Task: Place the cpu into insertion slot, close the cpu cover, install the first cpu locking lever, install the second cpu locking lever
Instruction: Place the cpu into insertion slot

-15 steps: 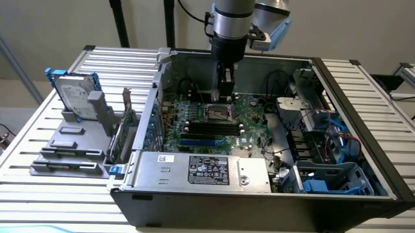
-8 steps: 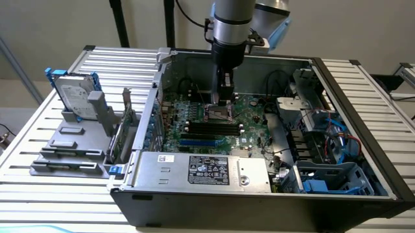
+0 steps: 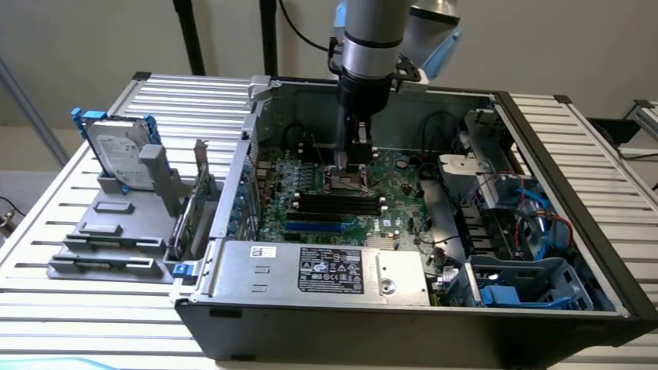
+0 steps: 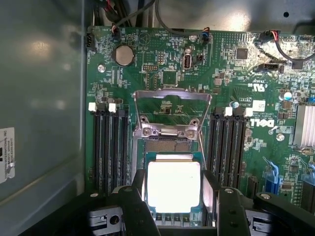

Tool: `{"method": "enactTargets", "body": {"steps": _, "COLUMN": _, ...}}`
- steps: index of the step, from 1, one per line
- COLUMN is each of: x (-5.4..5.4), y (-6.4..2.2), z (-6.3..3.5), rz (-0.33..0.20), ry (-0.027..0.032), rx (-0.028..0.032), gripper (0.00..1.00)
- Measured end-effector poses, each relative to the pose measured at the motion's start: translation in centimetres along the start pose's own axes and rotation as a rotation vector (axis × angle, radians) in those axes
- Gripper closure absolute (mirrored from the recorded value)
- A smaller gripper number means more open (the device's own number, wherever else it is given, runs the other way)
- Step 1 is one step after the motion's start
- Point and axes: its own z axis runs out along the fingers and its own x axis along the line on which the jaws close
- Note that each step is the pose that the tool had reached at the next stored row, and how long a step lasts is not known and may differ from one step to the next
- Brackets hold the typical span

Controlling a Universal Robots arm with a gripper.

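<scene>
The cpu [image 4: 173,184], in the wrist view, is a small flat square chip with a pale shiny metal face. It lies level between the two black fingers [image 4: 137,196] of the gripper [image 4: 173,199]. The fingers stand wide, one against each of two opposite edges, gripping it by its sides. It sits right over the insertion slot [image 4: 167,145], whose dark bed shows as a strip just beyond the chip. Whether the chip is fully down I cannot tell. Behind the slot the cpu cover [image 4: 172,110], a thin metal frame with a square window, stands tipped up and open. Long black memory slots [image 4: 110,147] run on both sides.

I judge the chip light, stiff and thin, with a slick top and a delicate underside. The edges are the place to hold it, and it should go down flat, without force.

In the exterior view, the arm [image 3: 368,46] reaches straight down into an open computer case [image 3: 452,108] on a slatted table [image 3: 185,100]. The case holds the green motherboard [image 3: 396,181], a grey power supply [image 3: 319,270] at its near wall, and a blue drive cage [image 3: 525,285] with cables toward the exterior view's right. Outside the case, on the exterior view's left, a hard drive [image 3: 115,150] stands upright in a grey rack [image 3: 103,231].
</scene>
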Motion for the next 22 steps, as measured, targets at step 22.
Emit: {"method": "enactTargets", "body": {"steps": 22, "x": 0.3, "y": 0.26, "z": 3.22, "rz": 0.001, "ry": 0.0006, "rx": 0.0236, "gripper": 0.45}}
